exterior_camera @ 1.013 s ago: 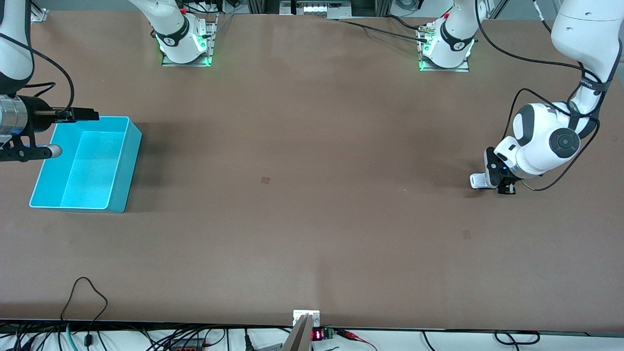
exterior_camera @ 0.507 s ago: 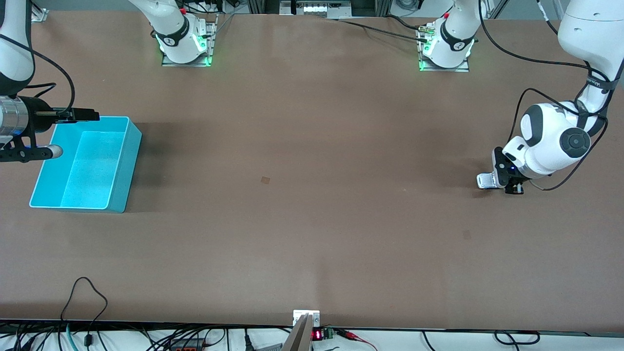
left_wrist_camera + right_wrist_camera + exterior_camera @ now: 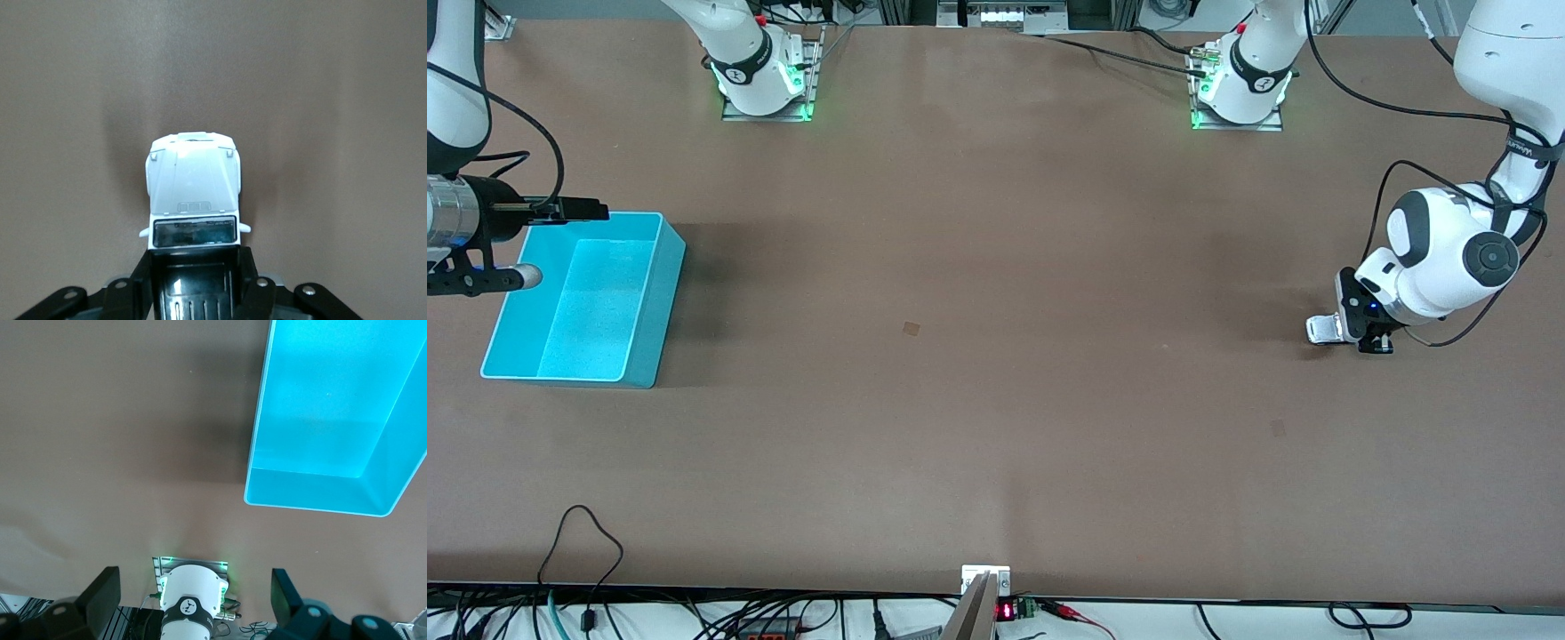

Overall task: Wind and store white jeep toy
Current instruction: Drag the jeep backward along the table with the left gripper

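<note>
white jeep toy (image 3: 193, 190) clamped in left gripper (image 3: 195, 283), on brown table (image 3: 333, 100)

I see the white jeep toy (image 3: 193, 190) clamped at its black ribbed roof between my left end effector (image 3: 195, 283) fingers, wheels down on the desk (image 3: 996, 356), hood pointing away.

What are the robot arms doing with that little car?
The left gripper is shut on the white jeep toy, holding it low on the brown table at the left arm's end. The turquoise bin sits at the right arm's end of the table, with nothing in it. The right gripper waits open at the bin's edge. So the jeep is gripped but not stored yet.
</note>
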Robot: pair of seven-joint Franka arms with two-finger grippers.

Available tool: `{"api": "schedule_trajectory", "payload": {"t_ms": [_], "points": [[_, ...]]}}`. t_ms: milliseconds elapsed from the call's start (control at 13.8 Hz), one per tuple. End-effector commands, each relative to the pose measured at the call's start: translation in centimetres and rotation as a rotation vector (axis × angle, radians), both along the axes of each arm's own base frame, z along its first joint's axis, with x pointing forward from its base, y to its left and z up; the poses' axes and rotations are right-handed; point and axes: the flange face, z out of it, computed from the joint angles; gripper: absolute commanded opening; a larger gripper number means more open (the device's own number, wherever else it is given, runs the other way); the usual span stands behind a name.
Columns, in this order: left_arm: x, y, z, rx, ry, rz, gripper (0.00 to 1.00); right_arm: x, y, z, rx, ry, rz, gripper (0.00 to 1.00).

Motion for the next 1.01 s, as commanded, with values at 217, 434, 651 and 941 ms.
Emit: {"api": "schedule_trajectory", "payload": {"t_ms": [217, 434, 651, 941], "points": [[-1.2, 2.1, -5.2, -0.019, 0.068, -0.029, 0.06, -0.2, 0.2, 0.2, 0.018, 0.008, -0.002, 1.0], [-1.1, 3.0, -5.4, -0.021, 0.066, -0.043, 0.06, -0.1, 0.3, 0.2, 0.016, 0.008, -0.004, 1.0], [-1.5, 3.9, -5.8, -0.025, 0.073, -0.032, 0.06, -0.1, 0.3, 0.2, 0.017, 0.008, -0.003, 1.0], [-1.4, 5.6, -6.2, -0.024, 0.072, -0.058, 0.06, -0.1, 0.3, 0.2, 0.017, 0.008, -0.003, 1.0]]}}
